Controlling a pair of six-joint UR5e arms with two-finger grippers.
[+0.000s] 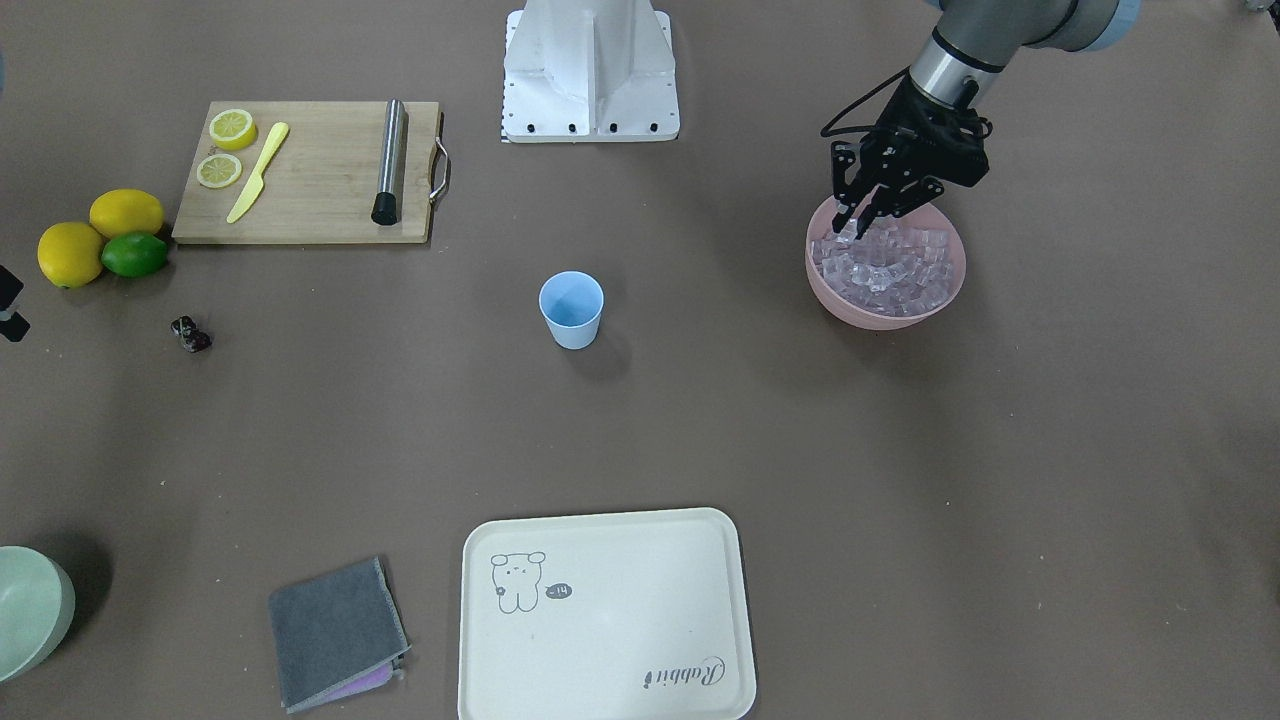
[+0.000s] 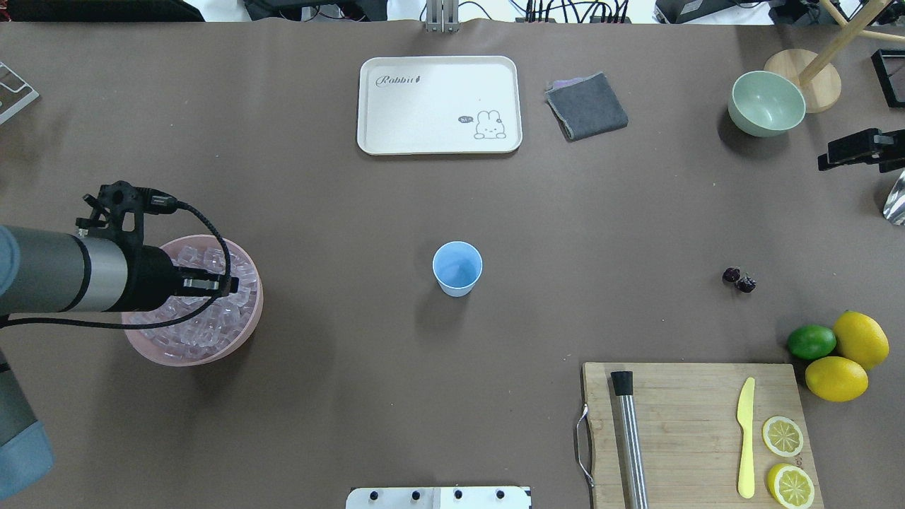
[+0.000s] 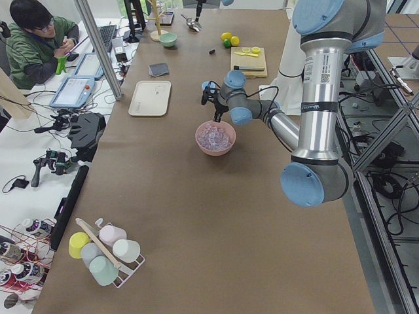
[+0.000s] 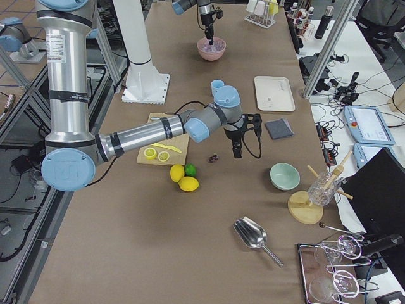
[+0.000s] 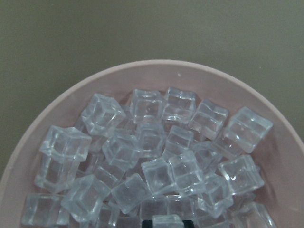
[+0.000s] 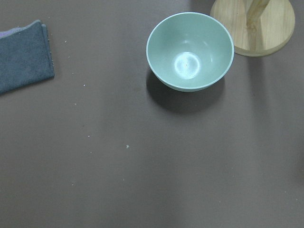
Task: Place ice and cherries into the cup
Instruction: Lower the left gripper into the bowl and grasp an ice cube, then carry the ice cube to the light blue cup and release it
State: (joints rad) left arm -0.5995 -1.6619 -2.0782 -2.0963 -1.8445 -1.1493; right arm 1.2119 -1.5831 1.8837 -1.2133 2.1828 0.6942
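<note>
Hanging over the pink bowl [image 1: 884, 316], the left gripper [image 1: 856, 222] holds an ice [image 1: 893, 266] cube

Overhead and front-facing views look down from opposite sides, sharing the cup [image 1: 571, 310].

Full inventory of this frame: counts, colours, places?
ice: many, clear, filling one pink bowl, robot's left
cup: one, light blue, empty, table centre
cherries: pair, dark red, bare table
cutting board: one, wooden, robot's right
lemon halves: two, yellow, on board
knife: one, yellow, on board
rod: one, steel, on board
lemons: two, yellow, beside board
lime: one, green, beside lemons
tray: one, cream, far edge
cloth: one, grey, beside tray
green bowl: one, pale, far right
left gripper: holding ice cube above pink bowl
right gripper: hovering near green bowl
</note>
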